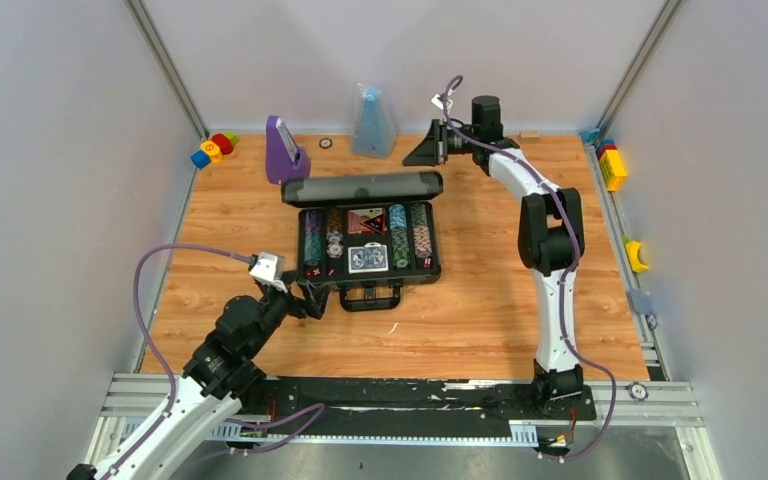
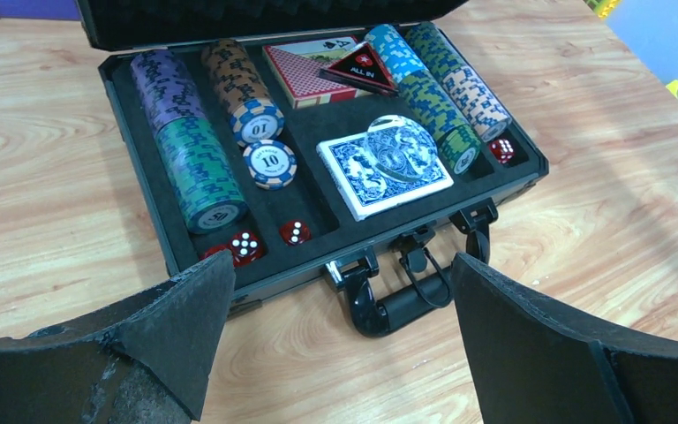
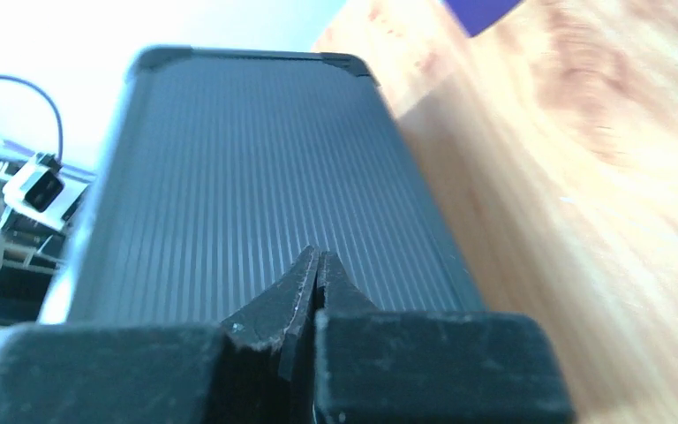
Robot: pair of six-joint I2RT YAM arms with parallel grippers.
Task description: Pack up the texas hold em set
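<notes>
Wooden worktop (image 1: 480,320), briefcase (image 1: 370,283) mid-surface, lid (image 1: 363,187) up, chips (image 2: 199,168) and decks (image 2: 353,181) seated inside. Right hand (image 3: 318,265) pressed together behind lid; left hand (image 2: 340,269) spread before handle (image 2: 397,305). Closing step, probably: next push lid forward and down.

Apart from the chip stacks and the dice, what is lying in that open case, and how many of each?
Card decks: 2, the red deck and the blue deck
ALL IN triangle: 1
Clear round disc: 1
Loose flat chip: 1
Total: 5
</notes>
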